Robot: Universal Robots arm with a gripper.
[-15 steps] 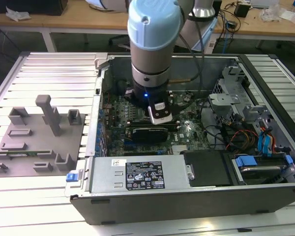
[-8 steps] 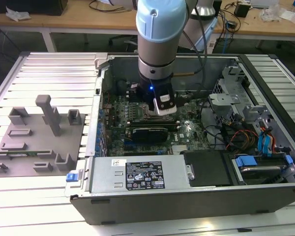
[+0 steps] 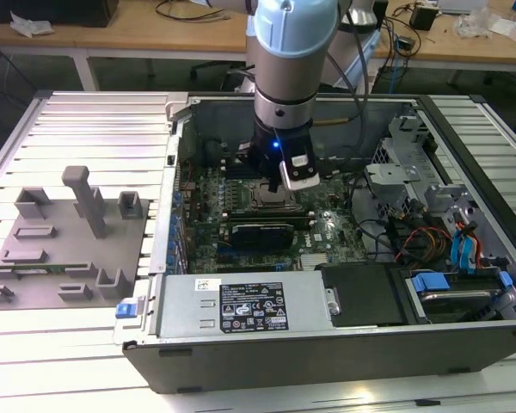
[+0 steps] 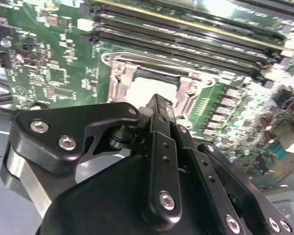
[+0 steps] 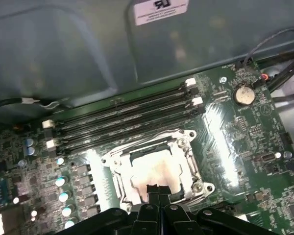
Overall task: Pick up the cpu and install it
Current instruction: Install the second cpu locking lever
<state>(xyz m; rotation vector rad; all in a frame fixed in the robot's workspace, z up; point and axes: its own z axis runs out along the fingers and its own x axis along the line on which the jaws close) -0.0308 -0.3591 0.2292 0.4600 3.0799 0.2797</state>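
The cpu [image 5: 149,172] [image 4: 146,88], a pale silver square, lies flat inside the metal socket frame [image 5: 188,147] [image 4: 115,73] on the green motherboard. My gripper [image 5: 154,190] [image 4: 159,103] hangs right over it with its black fingers pressed together and nothing between them. I cannot tell whether the tips touch the chip. In the exterior view the arm reaches straight down into the open computer case, and the gripper [image 3: 282,182] is just above the socket [image 3: 271,201].
Empty memory slots [image 5: 122,115] run beside the socket, with a coin battery [image 5: 243,94] nearby. The case walls [image 3: 181,146] enclose the board. A power supply [image 3: 241,305] sits at the front and drive bays [image 3: 464,249] at the exterior view's right. A grey fixture tray [image 3: 69,232] lies at its left.
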